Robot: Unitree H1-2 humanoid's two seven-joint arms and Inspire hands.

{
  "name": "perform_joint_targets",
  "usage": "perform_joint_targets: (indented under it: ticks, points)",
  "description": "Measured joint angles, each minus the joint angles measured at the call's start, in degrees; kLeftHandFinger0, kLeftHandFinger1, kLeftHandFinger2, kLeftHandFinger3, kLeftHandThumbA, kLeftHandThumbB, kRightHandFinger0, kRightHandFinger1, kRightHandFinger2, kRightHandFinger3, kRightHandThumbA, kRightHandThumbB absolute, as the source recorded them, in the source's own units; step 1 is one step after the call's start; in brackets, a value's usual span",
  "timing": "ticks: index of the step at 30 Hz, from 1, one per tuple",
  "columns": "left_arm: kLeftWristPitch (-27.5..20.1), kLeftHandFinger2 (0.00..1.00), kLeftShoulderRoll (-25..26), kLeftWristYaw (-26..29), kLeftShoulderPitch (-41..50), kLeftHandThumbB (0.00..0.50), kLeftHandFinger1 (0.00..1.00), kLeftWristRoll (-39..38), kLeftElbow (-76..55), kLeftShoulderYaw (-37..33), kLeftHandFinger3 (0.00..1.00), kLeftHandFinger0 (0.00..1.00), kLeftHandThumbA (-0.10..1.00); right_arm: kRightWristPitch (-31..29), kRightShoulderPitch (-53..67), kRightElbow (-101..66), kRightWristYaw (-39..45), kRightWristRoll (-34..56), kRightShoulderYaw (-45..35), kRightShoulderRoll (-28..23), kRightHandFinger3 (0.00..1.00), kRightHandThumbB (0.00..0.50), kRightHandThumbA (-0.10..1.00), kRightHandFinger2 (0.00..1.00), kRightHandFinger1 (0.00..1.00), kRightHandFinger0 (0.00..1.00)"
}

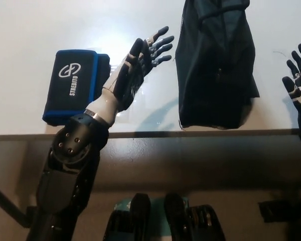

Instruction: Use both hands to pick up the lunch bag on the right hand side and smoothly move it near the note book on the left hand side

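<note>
Both hands are reaching: the left hand point(140, 60) and right hand point(299, 75), fingers spread and empty, must next close on the lunch bag point(215, 65).

notebook point(72, 85), white "STREBITO" lettering, round logo

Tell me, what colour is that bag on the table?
The lunch bag looks very dark, navy to black, in the head view.
</note>
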Motion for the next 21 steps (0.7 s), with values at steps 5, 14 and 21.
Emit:
perform_joint_targets:
  ticks: [5,14,21]
  points:
    - [0.4,1.00,-0.5,0.0,-2.5,0.460,1.00,0.0,3.3,0.2,1.00,1.00,1.00,1.1,-2.2,1.6,1.3,2.9,-0.2,0.0,1.00,0.371,1.00,1.00,1.00,1.00]
    - [0.6,1.00,-1.9,0.2,-7.6,0.454,1.00,-0.8,13.7,3.6,1.00,1.00,1.00,3.0,-6.8,9.7,3.3,6.9,-0.9,0.1,1.00,0.365,1.00,1.00,1.00,1.00]
    - [0.7,1.00,-3.6,0.3,-12.0,0.404,1.00,-2.4,19.2,7.3,1.00,1.00,1.00,3.1,-9.6,12.7,4.0,8.0,-0.9,0.3,1.00,0.364,1.00,1.00,1.00,1.00]
